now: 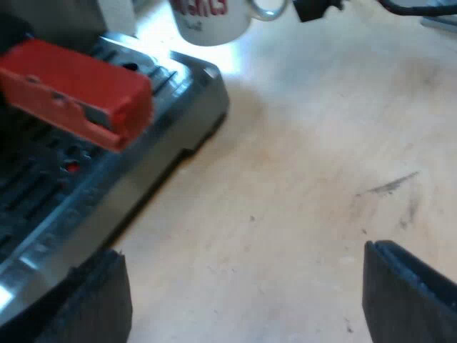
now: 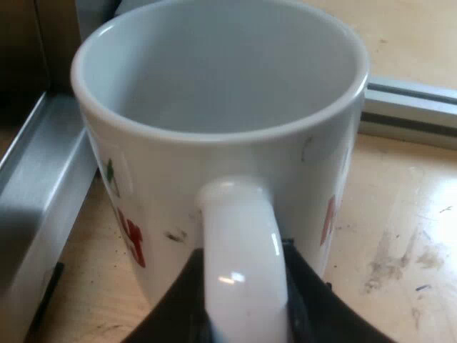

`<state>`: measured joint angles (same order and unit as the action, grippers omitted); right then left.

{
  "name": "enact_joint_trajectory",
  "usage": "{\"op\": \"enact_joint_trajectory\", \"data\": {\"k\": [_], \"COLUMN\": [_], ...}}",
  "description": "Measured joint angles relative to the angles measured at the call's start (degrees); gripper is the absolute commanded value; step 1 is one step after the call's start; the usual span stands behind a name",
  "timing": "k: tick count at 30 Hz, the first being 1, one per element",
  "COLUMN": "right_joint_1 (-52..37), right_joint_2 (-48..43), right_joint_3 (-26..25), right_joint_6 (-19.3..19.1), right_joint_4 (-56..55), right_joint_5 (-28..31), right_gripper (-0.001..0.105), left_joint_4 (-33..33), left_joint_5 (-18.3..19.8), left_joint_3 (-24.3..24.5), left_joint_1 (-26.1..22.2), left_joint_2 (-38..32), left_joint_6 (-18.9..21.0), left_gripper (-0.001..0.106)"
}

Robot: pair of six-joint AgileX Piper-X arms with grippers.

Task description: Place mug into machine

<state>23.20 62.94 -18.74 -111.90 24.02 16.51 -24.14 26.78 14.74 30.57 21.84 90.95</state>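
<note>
A white mug (image 2: 235, 164) with red lettering stands upright and empty, close to the machine's metal side (image 2: 36, 193). My right gripper (image 2: 243, 307) is shut on the mug's handle (image 2: 239, 243), with a black finger (image 2: 175, 300) on each side of it. Seen from the left wrist, the mug (image 1: 211, 18) is beyond the corner of the drip tray (image 1: 93, 193), with the right gripper (image 1: 314, 8) at its handle. My left gripper (image 1: 243, 286) hangs open over bare table beside the tray. The holder's red handle end (image 1: 78, 93) sticks out over the tray.
The wooden table (image 1: 307, 179) stretches out beside the machine, with a few dark scuff marks. An aluminium rail (image 2: 407, 107) runs along the table behind the mug.
</note>
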Motion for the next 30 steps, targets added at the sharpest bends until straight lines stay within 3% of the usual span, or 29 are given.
{"op": "enact_joint_trajectory", "data": {"k": [8, 12, 17, 24, 30], "right_joint_1": [1.4, 4.2, 10.3, 19.0, 23.1], "right_joint_2": [-14.9, -19.5, -24.9, -24.8, -18.9], "right_joint_3": [0.2, 0.4, 0.4, 0.4, 0.4], "right_joint_6": [-0.3, -0.4, 0.0, 3.0, 4.6], "right_joint_4": [-15.0, -19.9, -25.4, -26.2, -21.2], "right_joint_5": [-4.2, -4.8, -5.1, -5.1, -4.9], "right_gripper": [0.0, 0.0, 0.0, 0.0, 0.0], "left_joint_4": [-11.8, -14.4, -15.2, -13.0, -9.1], "left_joint_5": [-8.3, -10.9, -21.1, -21.3, -21.3], "left_joint_3": [3.8, 4.3, 4.3, 2.5, 1.2], "left_joint_1": [0.0, 0.0, 0.0, 0.0, 0.0], "left_joint_2": [-12.2, -15.0, -15.6, -15.6, -15.6], "left_joint_6": [0.0, 0.2, 3.3, 3.4, 3.4], "left_gripper": [0.069, 0.069, 0.069, 0.069, 0.069]}}
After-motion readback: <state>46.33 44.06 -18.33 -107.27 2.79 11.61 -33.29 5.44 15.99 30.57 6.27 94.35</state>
